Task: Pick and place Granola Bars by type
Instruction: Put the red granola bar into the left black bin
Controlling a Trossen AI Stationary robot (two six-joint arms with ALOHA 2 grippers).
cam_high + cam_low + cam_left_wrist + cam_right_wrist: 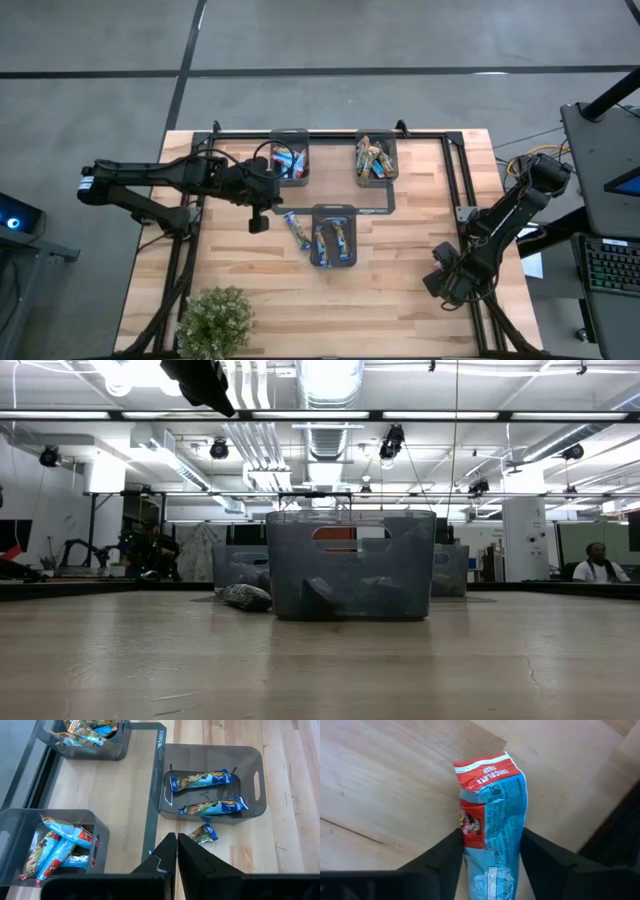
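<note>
Nearest the right wrist camera, a granola bar with a red-and-light-blue wrapper stands between the right gripper fingers, which press its sides, over bare wood. The hold sits low on the shiny wrapper with the red end free, so the bar could slip or swing in transit if the pinch is only on loose foil.

In the left wrist view, the left gripper has its fingers pressed together with nothing between them. Beyond it, the middle tray holds two blue bars, and a loose bar lies on the table just outside the tray wall. That stray could be nudged farther off by a careless approach.

From above, the right gripper hangs near the table's right edge, well apart from all three trays; a long carry raises the chance of a drop or of landing in the wrong tray, such as the red-wrapper tray versus the mixed one.

The low view shows the trays, a loose bar beside them and the left gripper at the top left.
</note>
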